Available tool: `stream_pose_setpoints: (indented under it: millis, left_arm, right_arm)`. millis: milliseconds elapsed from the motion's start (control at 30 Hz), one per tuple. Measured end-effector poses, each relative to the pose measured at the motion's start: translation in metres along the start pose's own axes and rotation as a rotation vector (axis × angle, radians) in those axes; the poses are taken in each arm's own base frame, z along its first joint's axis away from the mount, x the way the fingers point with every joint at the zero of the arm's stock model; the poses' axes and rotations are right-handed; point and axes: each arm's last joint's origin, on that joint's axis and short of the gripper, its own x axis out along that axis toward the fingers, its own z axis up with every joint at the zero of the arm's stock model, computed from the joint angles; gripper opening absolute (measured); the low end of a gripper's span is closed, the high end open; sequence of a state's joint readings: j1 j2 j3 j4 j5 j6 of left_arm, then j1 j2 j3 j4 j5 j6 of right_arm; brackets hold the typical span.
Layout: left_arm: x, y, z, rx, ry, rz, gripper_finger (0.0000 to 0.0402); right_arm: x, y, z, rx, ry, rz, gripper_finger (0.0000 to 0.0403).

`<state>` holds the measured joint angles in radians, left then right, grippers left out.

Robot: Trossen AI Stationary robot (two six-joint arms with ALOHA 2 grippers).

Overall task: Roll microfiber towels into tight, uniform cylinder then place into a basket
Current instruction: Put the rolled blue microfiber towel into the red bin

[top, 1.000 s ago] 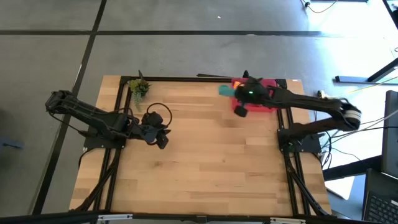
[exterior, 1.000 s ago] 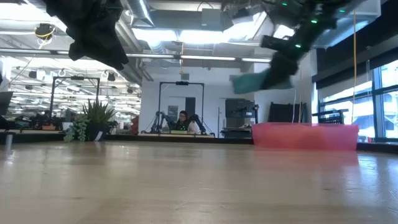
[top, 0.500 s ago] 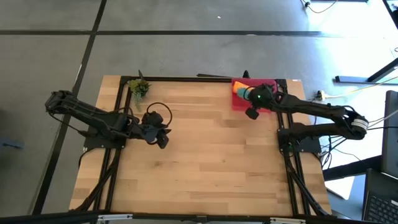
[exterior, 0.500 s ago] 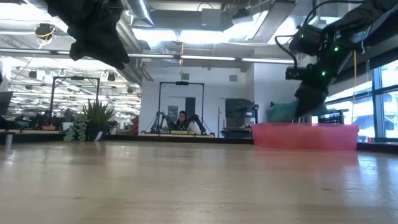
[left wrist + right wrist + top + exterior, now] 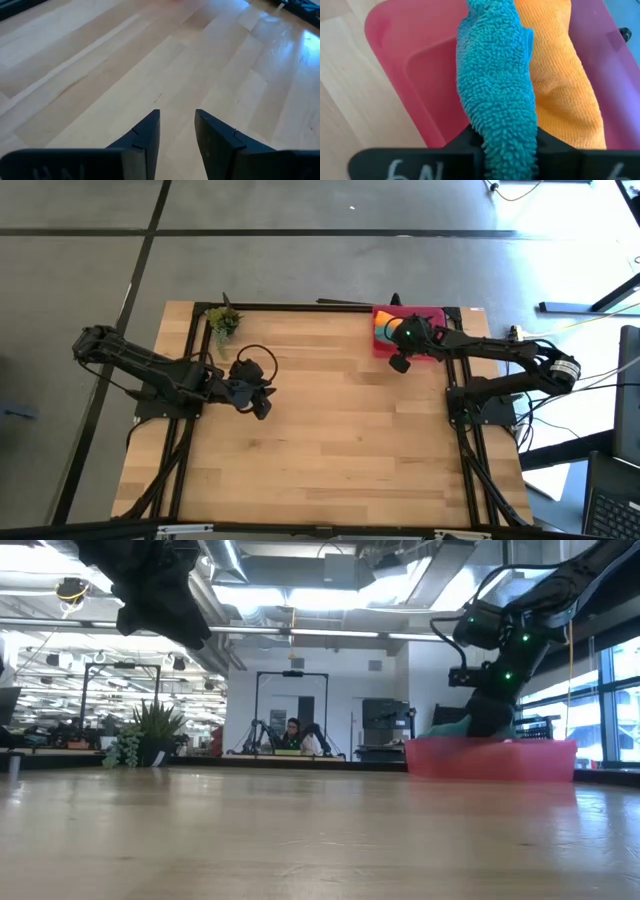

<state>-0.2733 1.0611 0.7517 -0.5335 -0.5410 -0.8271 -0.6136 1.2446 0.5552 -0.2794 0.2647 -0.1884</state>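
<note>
Look at your wooden worktop (image 5: 330,430). The pink basket (image 5: 415,90) sits at its far edge. Your right end effector (image 5: 403,340) hangs over the basket, pinching the teal towel (image 5: 497,95), right beside the orange towel (image 5: 560,95) lying inside. Far from the basket, your left end effector (image 5: 176,132) waits, spread, holding nothing.

Lighting bright, even. Ceiling fixtures (image 5: 300,598) glare in low view; window (image 5: 612,705) at right blown out. Near worktop (image 5: 300,840) soft-focus. Glare patch on worktop in left wrist view. Shadows faint.
</note>
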Motion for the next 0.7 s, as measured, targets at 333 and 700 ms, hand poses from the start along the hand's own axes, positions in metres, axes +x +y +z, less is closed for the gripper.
stream_pose_setpoints:
  millis: [333, 700]
  left_arm:
    - [0.0000, -0.0001, -0.0001, 0.000, 0.004, -0.004, 0.0114]
    - [0.0000, -0.0004, 0.0001, -0.004, 0.003, -0.008, 0.0114]
  right_arm:
    - [0.0000, -0.0002, 0.0004, -0.004, -0.004, -0.004, 0.0089]
    - [-0.0002, -0.0023, 0.0030, -0.039, -0.019, -0.070, 0.0198]
